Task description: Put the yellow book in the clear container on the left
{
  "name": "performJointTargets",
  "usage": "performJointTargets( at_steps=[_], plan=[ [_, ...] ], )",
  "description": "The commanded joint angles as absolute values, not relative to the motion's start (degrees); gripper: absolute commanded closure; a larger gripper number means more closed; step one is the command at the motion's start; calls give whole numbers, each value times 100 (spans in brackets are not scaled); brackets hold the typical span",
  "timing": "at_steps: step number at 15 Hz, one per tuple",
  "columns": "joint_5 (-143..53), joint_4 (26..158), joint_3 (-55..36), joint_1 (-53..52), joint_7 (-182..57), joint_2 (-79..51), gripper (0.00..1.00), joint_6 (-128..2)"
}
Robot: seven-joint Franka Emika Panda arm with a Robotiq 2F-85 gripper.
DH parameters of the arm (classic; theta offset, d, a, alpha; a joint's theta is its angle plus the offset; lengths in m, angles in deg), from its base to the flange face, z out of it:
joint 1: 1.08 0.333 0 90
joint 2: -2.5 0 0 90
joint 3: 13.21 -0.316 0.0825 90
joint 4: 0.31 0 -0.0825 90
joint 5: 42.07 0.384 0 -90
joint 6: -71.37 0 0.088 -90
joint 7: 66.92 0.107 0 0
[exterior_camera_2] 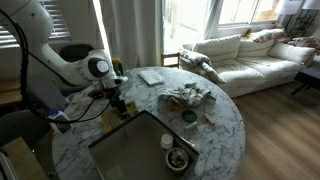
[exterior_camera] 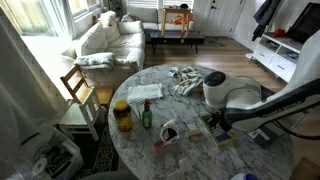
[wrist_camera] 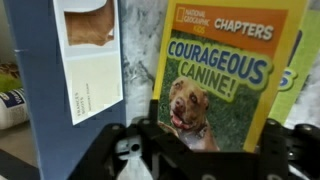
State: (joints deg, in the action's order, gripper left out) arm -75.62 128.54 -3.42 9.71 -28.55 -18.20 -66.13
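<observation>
I am holding my hand point(wrist_camera: 205, 150) wide open over the desk point(wrist_camera: 135, 40). In the wrist view its two dark fingers point(wrist_camera: 125, 150) are standing far apart at the bottom of the frame and closing around the yellow book. Whether they are touching anything, I cannot tell. The yellow book point(wrist_camera: 225, 70) is filling the middle and right of that view, front cover facing the camera, with a dog's picture reaching down between my fingers. A blue-grey book point(wrist_camera: 40, 70) with a pale card on it is lying just beside it on the left of the frame, a strip of marble showing between the two. Another yellow-green cover point(wrist_camera: 305, 80) is peeking in at the right edge. In both exterior views my hand point(exterior_camera: 212, 122) point(exterior_camera_2: 115, 103) is pointing down close to the desk point(exterior_camera: 135, 142) point(exterior_camera_2: 225, 125), and there I can make out a yellow book under it. The clear container point(exterior_camera: 145, 92) point(exterior_camera_2: 151, 77) is lying flat well apart from my hand, left of centre in one exterior view and at upper centre in another. A rumpled cloth point(exterior_camera: 185, 80) point(exterior_camera_2: 187, 97) is sitting near the desk's middle. An amber jar point(exterior_camera: 122, 116) and a green bottle point(exterior_camera: 147, 114) are standing side by side below the container in an exterior view, and a big grey box point(exterior_camera_2: 140, 150) is occupying the bottom of an exterior view.
</observation>
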Motion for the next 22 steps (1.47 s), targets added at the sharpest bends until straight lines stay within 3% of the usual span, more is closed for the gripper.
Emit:
performJointTargets(
  at_steps=[1, 7, 22],
  plan=[
    [-7659, 12921, -376, 871, -2700, -1914, 55, -6753],
    [-7607, 12998, -408, 806, -2890, -1805, 100, -7023],
    [-8721, 13147, -531, 462, -4153, -112, 100, -7028]
  ],
)
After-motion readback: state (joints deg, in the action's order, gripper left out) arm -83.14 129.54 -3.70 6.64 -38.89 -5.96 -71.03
